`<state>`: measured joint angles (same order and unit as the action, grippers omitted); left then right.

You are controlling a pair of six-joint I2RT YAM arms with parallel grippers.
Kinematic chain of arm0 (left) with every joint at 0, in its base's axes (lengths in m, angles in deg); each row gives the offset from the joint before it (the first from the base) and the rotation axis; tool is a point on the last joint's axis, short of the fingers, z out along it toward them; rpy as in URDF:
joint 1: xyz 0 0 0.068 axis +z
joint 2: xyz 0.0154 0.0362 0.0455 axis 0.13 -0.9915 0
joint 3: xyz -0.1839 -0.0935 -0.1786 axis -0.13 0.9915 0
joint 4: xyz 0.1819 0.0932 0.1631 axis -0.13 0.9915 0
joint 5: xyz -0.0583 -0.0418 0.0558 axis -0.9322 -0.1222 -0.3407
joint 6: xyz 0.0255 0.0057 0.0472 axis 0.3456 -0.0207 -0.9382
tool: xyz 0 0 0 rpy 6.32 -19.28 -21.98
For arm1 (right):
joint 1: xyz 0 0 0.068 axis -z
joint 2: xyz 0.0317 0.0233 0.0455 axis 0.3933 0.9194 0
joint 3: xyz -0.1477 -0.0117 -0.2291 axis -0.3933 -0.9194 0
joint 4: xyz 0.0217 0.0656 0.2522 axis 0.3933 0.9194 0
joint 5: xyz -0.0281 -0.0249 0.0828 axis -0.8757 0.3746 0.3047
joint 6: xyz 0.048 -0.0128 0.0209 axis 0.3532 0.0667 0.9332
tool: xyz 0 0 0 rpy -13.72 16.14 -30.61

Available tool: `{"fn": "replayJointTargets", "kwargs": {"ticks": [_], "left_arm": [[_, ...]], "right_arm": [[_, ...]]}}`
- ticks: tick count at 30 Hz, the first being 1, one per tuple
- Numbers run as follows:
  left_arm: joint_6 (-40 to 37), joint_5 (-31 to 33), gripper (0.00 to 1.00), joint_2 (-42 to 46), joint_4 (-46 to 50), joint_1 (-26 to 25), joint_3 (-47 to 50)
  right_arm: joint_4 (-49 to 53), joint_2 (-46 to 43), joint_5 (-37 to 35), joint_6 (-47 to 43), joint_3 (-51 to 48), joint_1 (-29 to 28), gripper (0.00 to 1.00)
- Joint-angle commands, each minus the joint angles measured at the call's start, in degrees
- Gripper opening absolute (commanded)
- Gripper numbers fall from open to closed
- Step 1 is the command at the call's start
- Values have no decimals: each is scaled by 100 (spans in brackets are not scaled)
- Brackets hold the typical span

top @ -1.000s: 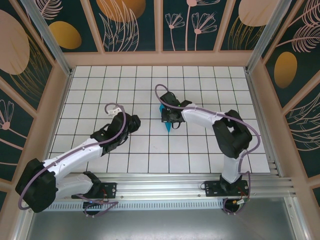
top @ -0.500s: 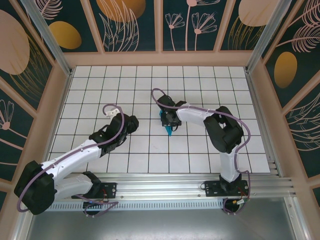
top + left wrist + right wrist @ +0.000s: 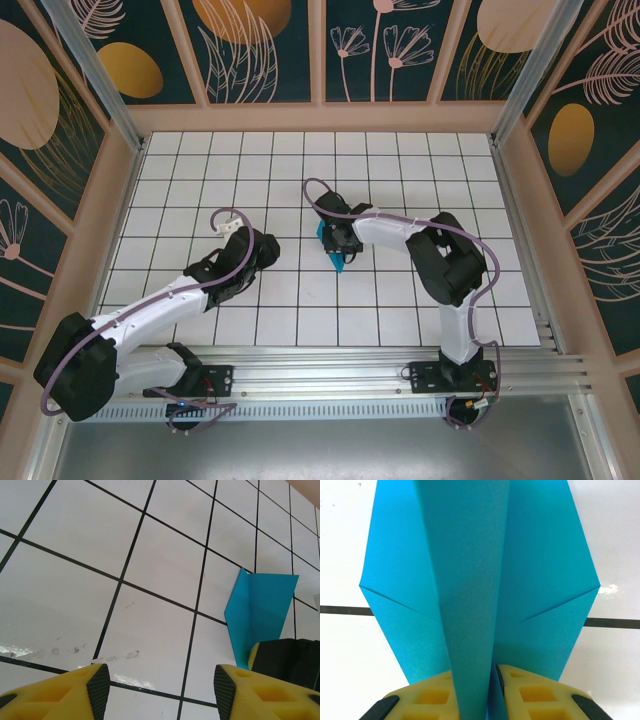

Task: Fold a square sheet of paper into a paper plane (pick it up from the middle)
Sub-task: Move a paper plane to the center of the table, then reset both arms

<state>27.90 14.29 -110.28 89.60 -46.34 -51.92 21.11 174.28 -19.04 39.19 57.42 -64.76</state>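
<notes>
Near the middle of the overhead view, on the glossy white gridded table point(image 3: 200, 160), lies the crisp teal paper plane point(image 3: 338, 257). Its raised centre ridge sits between the right claw point(image 3: 474, 676)'s yellow fingers; whether they pinch it, I cannot tell. The left claw point(image 3: 157, 680) stands apart, empty.

The right arm point(image 3: 400, 230) has drawn its elbow in toward the middle, and its claw has come down close to the table.
</notes>
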Motion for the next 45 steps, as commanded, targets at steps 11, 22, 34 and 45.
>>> {"fn": "replayJointTargets", "kwargs": {"ticks": [11, 22, 34, 45], "left_arm": [[-55, -11, 61, -83, -66, 38, -128], [-143, 279, 61, 32, 48, 38, -199], [-326, 814, 65, 287, 272, 45, -308], [-674, 1859, 70, 1121, 203, 39, 165]], "right_arm": [[-4, 404, 195, 330, -240, -5, 24], [270, -542, -255, 130, 276, -48, 38], [219, -2432, -1540, -46, 53, -80, 55], [-1280, -4719, -3408, -343, -2573, 1164, 91]]}}
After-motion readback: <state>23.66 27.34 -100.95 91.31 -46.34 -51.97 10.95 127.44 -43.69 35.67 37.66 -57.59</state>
